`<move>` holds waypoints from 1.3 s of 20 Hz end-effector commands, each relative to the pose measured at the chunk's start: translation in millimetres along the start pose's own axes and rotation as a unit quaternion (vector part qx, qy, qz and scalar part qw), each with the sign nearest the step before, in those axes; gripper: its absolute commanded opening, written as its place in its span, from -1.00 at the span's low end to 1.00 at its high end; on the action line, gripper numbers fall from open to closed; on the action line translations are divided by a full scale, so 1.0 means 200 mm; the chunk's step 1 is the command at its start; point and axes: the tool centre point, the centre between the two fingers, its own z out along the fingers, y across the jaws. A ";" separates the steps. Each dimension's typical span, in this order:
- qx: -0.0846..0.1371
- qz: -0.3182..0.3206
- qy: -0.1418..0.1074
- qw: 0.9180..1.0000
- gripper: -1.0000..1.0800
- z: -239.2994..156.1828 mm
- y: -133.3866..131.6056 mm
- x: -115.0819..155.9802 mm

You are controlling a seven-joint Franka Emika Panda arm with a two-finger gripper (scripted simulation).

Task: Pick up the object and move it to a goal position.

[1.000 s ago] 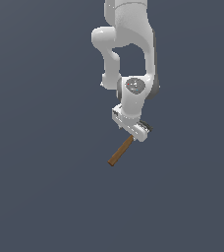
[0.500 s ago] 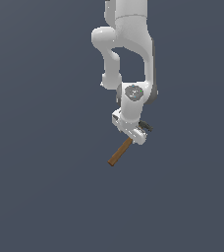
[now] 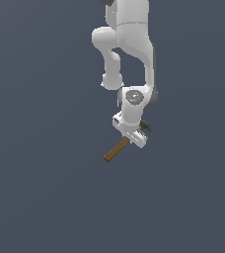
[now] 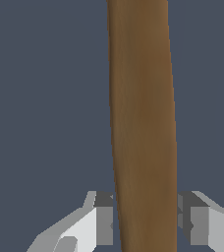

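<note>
The object, a small hammer with a brown wooden handle [image 3: 116, 150] and a dark metal head [image 3: 146, 126], lies on the ground under the white arm in the exterior view. My gripper [image 3: 132, 139] is shut on the handle close to the head. The handle slants down toward the exterior view's left. In the wrist view the handle [image 4: 142, 118] fills the middle of the picture. It runs between my two fingertips [image 4: 103, 219], which press on both of its sides. The head is hidden in the wrist view.
Only a plain dark grey-blue background shows around the arm [image 3: 129, 44] in both views. No other object, marker or edge is visible.
The wrist has sunk a little in the exterior view, and the hammer has shifted slightly to that view's left. The gripper has just closed on the handle.
</note>
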 end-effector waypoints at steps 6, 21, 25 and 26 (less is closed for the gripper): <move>-0.003 0.001 -0.001 1.000 -1.00 0.01 0.01 0.00; 0.000 0.000 -0.001 1.000 -1.00 -0.22 0.04 0.18; -0.001 0.000 -0.001 1.000 -1.00 -0.36 0.06 0.31; -0.001 0.000 -0.001 1.000 -1.00 -0.40 0.07 0.34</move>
